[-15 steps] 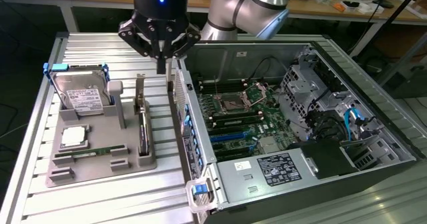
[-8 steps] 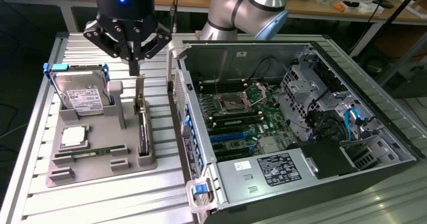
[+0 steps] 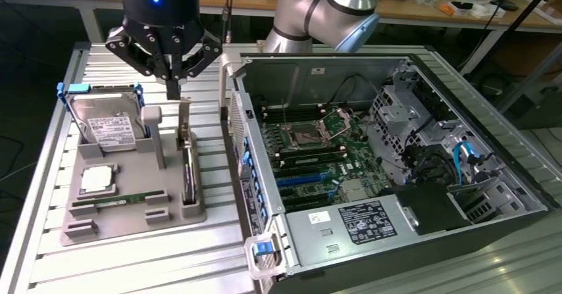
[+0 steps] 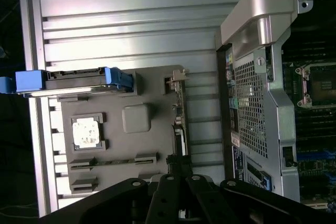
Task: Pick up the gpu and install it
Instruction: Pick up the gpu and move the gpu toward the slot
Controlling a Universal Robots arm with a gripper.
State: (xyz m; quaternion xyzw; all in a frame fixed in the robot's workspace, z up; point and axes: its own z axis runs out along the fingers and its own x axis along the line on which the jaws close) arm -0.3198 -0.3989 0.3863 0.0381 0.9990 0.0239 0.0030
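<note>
The gpu is a thin dark card standing on edge in a slot along the grey holder tray, on the side nearest the computer case. In the wrist view the gpu appears edge-on, running toward the black fingers. My gripper hangs just above the card's far end, its fingers drawn together to a point with nothing between them. In the wrist view the gripper lines up with the card's edge. The open computer case lies on its side to the exterior view's right, with blue expansion slots on the motherboard.
The tray also holds a silver hard drive in a blue-handled caddy, a processor chip and a green memory stick. The case's perforated rear wall rises close beside the gpu. Everything rests on a ribbed aluminium table.
</note>
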